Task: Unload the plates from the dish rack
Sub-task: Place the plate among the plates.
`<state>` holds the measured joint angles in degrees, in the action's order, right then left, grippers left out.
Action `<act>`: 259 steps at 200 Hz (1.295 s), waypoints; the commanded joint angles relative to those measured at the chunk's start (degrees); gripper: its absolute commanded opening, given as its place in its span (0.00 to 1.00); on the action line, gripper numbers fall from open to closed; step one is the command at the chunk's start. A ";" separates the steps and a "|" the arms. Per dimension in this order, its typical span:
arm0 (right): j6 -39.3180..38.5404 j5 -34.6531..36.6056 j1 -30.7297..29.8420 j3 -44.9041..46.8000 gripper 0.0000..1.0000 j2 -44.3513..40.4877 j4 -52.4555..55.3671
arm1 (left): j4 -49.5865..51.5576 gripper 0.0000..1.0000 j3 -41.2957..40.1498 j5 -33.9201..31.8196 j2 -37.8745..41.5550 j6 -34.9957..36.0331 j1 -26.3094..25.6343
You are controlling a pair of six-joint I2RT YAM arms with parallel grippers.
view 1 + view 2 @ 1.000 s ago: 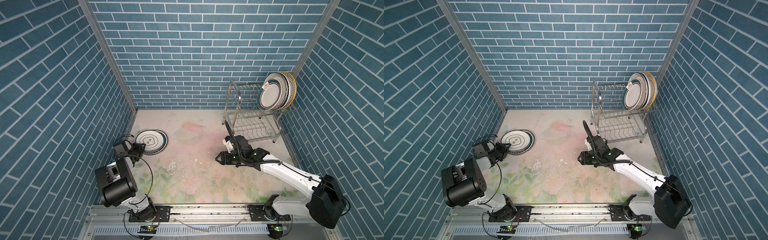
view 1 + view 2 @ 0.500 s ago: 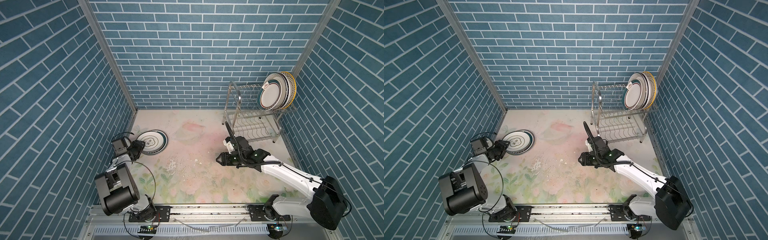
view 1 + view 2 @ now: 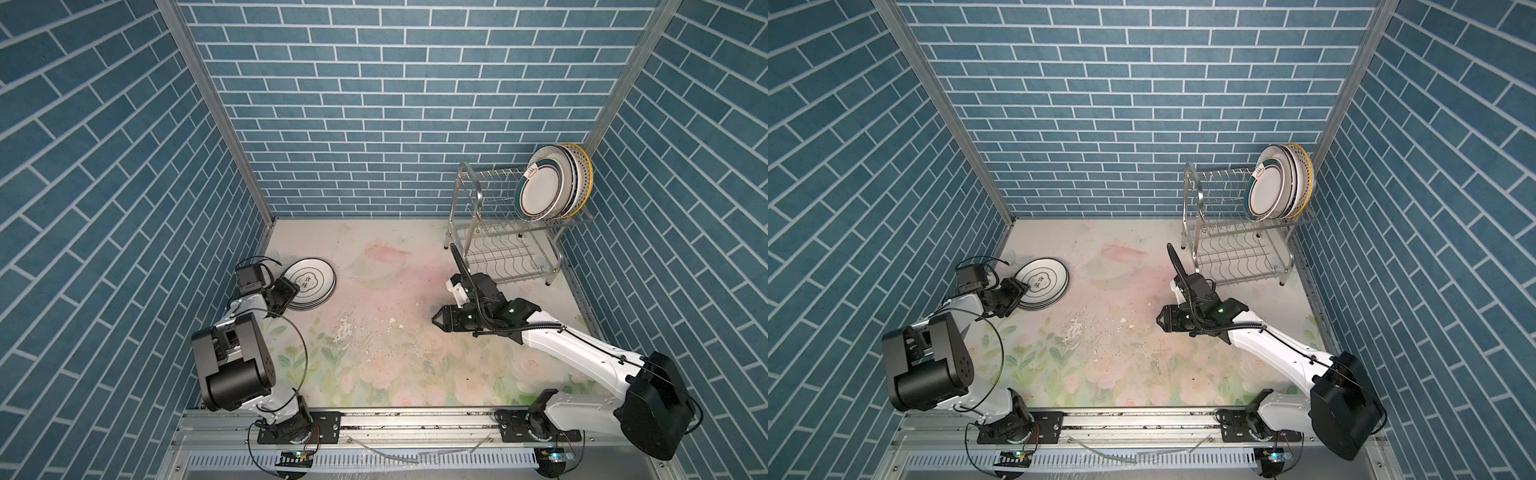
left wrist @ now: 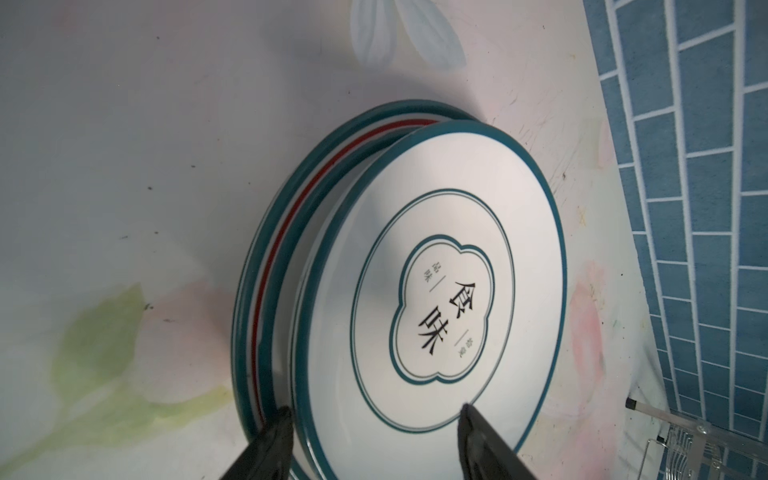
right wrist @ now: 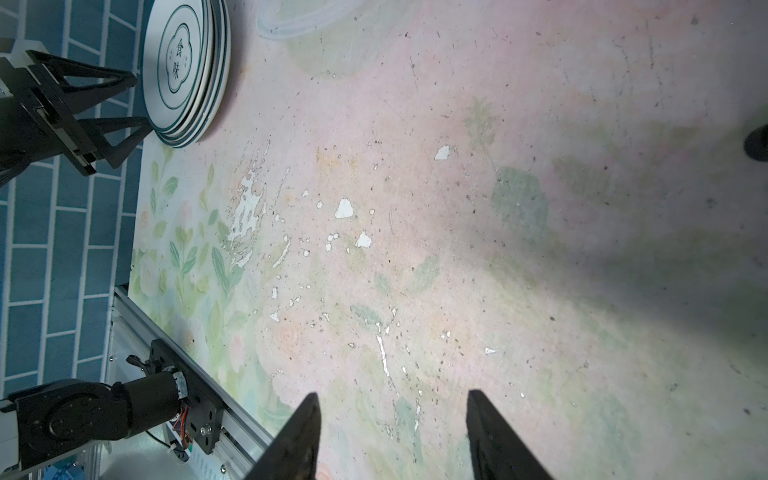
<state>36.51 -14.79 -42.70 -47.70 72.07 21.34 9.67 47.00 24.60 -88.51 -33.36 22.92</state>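
In both top views the dish rack [image 3: 473, 208] stood in the desk's far corner. Several plates [image 3: 540, 195] stood on edge in its upper tier, crowded at the end against the side wall, with a teal-banded one facing the room and a yellow-dotted rim at the back. A stack [image 3: 311, 280] of plates lay flat, well apart from the dish rack, by the opposite wall. The left arm's fingers [image 3: 288, 289] lay low at the stack's near rim. The right arm reached out just in front of the dish rack, and the right arm's fingers [image 3: 438, 322] pointed away from it. A broad stretch of worn floral desk [image 3: 395, 374] lay between the dish rack and the stack.

In the left wrist view the top plate [image 4: 436, 291], teal-rimmed with black characters in a cloud outline, sat offset on a red-banded plate [image 4: 286, 232]. The left fingers [image 4: 272, 444] were apart, with their tips at that top plate's edge; contact could not be told.

In the right wrist view the right fingers [image 5: 299, 436] were apart above bare desk [image 5: 457, 208], holding nothing. The stack [image 5: 183, 70] lay far ahead, and the left fingers [image 5: 112, 79] stood spread beside it.
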 commanded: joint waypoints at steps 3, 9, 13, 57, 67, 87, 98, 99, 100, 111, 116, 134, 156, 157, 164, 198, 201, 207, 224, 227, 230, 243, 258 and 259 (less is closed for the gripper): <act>-2.23 -0.48 0.15 1.50 0.57 -1.17 -0.94 | 4.21 0.65 0.29 -2.54 0.34 1.61 -0.11; -2.28 -0.59 0.07 1.54 0.57 -1.15 -0.97 | 4.30 0.65 0.20 -2.62 0.73 1.55 -0.10; -2.24 -0.59 0.07 1.56 0.57 -1.15 -1.03 | 4.30 0.65 0.15 -2.63 0.94 1.47 -0.11; -2.65 -0.01 0.14 0.74 0.57 -1.06 0.24 | 6.08 0.67 -0.26 -4.48 5.47 1.12 -0.12; -2.83 0.81 0.26 0.12 0.57 -1.30 1.23 | 6.98 0.69 -0.29 -5.11 7.15 1.24 -0.11; -3.44 2.46 0.35 -1.45 0.57 -2.14 3.77 | 9.69 0.72 0.12 -6.55 10.64 1.88 -0.11; -3.79 3.50 0.42 -2.54 0.57 -2.83 5.51 | 11.04 0.73 0.30 -6.47 12.27 2.20 -0.15; -3.85 3.61 0.42 -2.64 0.57 -2.86 5.71 | 11.19 0.73 0.33 -6.44 12.42 2.22 -0.11; -3.88 3.79 0.47 -2.78 0.57 -2.93 5.89 | 11.30 0.73 0.35 -6.38 12.58 2.24 -0.09; -4.29 5.43 0.46 -4.20 0.57 -3.74 8.22 | 12.31 0.73 0.61 -4.69 13.79 2.60 -0.13; -4.55 6.21 0.42 -4.88 0.57 -4.29 9.40 | 12.59 0.74 0.70 -3.54 14.40 2.81 -0.13; -5.34 9.37 0.40 -7.49 0.57 -7.11 13.92 | 13.33 0.74 0.68 -0.55 16.75 3.22 -0.42; -6.86 14.90 0.56 -12.33 0.57 -11.50 20.43 | 10.35 0.77 -1.94 2.11 21.84 1.66 -0.57; -6.96 15.19 0.58 -12.68 0.57 -11.69 20.77 | 10.22 0.78 -1.97 2.11 22.13 1.65 -0.54; -7.51 17.26 0.66 -15.18 0.58 -12.66 23.34 | 9.70 0.80 -2.56 2.27 23.66 1.40 -0.51; -9.43 29.27 0.99 -28.34 0.58 -16.53 32.99 | 10.48 0.82 -1.54 6.25 27.03 1.61 -1.86; -9.52 30.68 0.97 -29.46 0.58 -16.80 33.58 | 10.72 0.82 -1.32 6.47 27.27 1.74 -2.32; -9.77 33.48 1.04 -31.40 0.57 -17.33 34.41 | 11.39 0.83 -0.69 6.81 27.78 2.16 -3.23; -10.61 40.59 1.12 -36.70 0.58 -18.23 36.10 | 14.23 0.86 1.65 6.80 28.53 3.98 -7.36; -10.80 41.80 1.10 -37.64 0.58 -18.28 36.20 | 14.88 0.87 2.13 6.59 28.56 4.38 -8.32; -11.07 42.90 1.12 -38.55 0.58 -18.36 36.25 | 15.58 0.87 2.70 6.34 28.44 4.76 -9.23; -12.32 47.90 1.20 -42.27 0.58 -17.97 36.53 | 18.45 0.89 5.12 5.95 27.56 5.83 -12.94; -14.16 52.49 1.38 -46.30 0.59 -17.05 36.57 | 20.17 0.99 7.14 4.03 27.12 6.37 -17.37; -14.30 52.75 1.39 -46.50 0.59 -16.97 36.57 | 20.23 0.99 7.22 3.91 27.18 6.38 -17.64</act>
<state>26.79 24.84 -41.65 -88.55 54.02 54.00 25.21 50.57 29.65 -61.21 -29.76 10.74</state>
